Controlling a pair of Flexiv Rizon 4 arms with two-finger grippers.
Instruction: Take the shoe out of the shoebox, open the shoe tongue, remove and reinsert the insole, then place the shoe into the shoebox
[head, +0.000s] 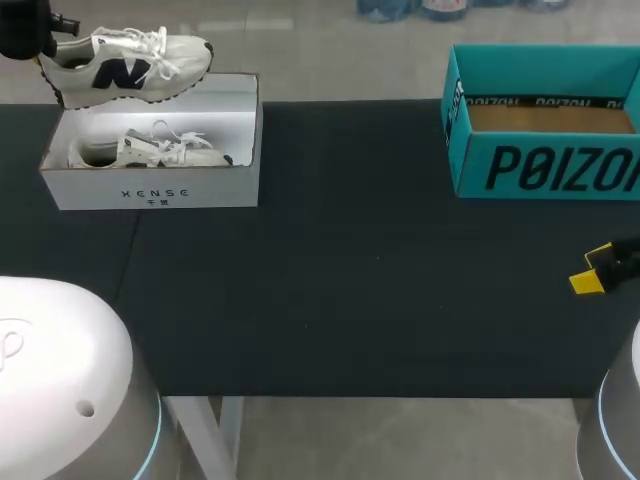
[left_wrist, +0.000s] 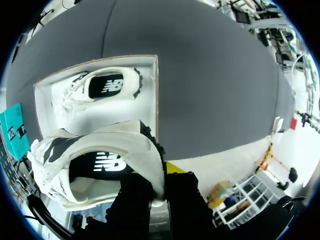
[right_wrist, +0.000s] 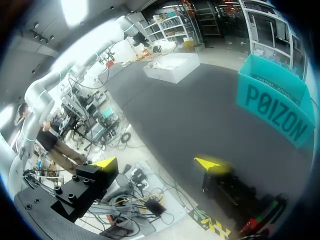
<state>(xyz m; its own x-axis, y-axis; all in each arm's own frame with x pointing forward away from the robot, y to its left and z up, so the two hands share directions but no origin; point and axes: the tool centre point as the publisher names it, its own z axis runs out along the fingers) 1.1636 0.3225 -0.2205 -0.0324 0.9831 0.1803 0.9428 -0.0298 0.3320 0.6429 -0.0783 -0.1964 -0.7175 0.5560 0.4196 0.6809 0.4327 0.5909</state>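
Left hand (left_wrist: 159, 186): fingers clamped on the heel collar of the shoe (left_wrist: 95, 157), one inside the opening, one against the back. The hold is narrow and at one end only; the toe projects well ahead of the hand, unsupported. Risk, as judged: the shoe pivots or slips from the pinch in transfer, because its weight hangs ahead of a grip on soft padding. Beneath the shoe, apart from it, stands the white shoebox (head: 150, 192) with a second shoe (head: 150, 152) inside; a low exit could catch the sole on the box wall and drag the box across the surface (head: 350, 290). Right hand (right_wrist: 159, 164): fingers apart, empty, at the surface's right edge, well apart from the shoe; teal box (head: 545, 165) beyond it.
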